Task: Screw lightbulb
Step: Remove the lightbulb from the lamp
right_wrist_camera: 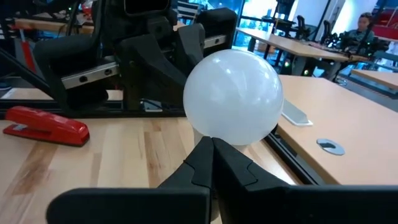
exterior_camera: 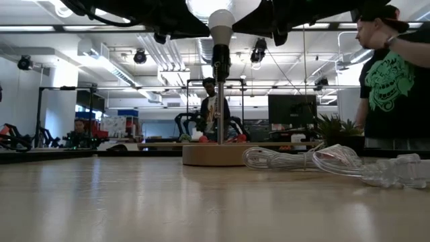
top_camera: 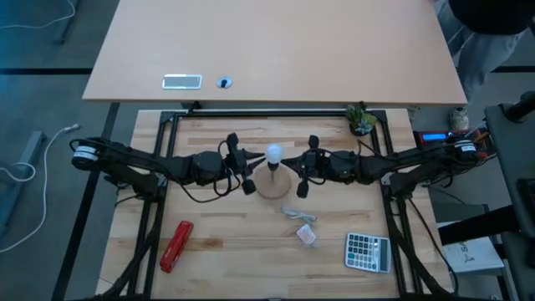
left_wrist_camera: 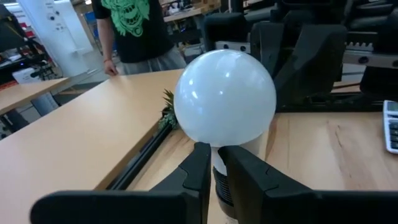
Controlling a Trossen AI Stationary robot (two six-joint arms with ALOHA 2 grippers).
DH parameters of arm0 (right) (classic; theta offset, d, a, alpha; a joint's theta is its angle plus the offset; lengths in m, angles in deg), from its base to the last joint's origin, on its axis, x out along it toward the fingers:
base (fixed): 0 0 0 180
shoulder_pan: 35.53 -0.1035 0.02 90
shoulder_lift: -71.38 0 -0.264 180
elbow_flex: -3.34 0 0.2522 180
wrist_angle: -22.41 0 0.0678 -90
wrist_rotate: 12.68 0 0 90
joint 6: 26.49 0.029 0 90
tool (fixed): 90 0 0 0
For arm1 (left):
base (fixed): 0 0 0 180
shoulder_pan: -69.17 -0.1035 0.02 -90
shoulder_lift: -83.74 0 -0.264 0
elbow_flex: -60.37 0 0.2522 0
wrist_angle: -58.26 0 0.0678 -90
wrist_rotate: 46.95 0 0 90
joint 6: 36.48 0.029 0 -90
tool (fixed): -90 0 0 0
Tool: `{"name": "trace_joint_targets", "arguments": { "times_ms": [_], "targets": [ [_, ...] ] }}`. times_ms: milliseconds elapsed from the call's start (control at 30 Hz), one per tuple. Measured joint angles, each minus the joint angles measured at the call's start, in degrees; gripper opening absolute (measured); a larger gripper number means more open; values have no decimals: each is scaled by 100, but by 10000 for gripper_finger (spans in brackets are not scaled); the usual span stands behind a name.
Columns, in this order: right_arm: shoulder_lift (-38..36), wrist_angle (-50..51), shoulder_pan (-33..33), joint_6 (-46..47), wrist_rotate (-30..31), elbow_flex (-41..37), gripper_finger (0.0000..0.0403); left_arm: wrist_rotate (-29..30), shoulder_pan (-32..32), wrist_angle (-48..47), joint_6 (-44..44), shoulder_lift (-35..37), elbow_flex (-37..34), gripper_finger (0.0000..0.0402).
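The lightbulb (top_camera: 273, 154) is sitting at the top of a thin upright stem that is rising from a round wooden base (top_camera: 273, 184) near the middle of the table (top_camera: 217, 242). Its globe is smooth, frosted white and round, and light spots are reflecting off its upper surface. Below the globe, the bulb is narrowing into a pale neck with a darker ribbed section under it.

The left gripper (left_wrist_camera: 214, 163) is reaching in from one side, its fingers nearly together and closing beside the neck just under the globe. The right gripper (right_wrist_camera: 211, 149) is facing it from the opposite side with its fingers fully together, their tips resting just below the globe; whether they are touching it cannot be determined.

A coiled clear cable (top_camera: 297, 214) is lying just beside the base.
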Motion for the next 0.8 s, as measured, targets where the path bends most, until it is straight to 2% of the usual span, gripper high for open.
{"name": "trace_joint_targets", "arguments": {
  "times_ms": [500,800],
  "targets": [
    [0,81,2,-216,326,0,0,-232,126,-17,-149,0,0,40],
    [0,199,2,-393,610,0,0,-238,297,-50,-244,9,0,13]
  ]
}}
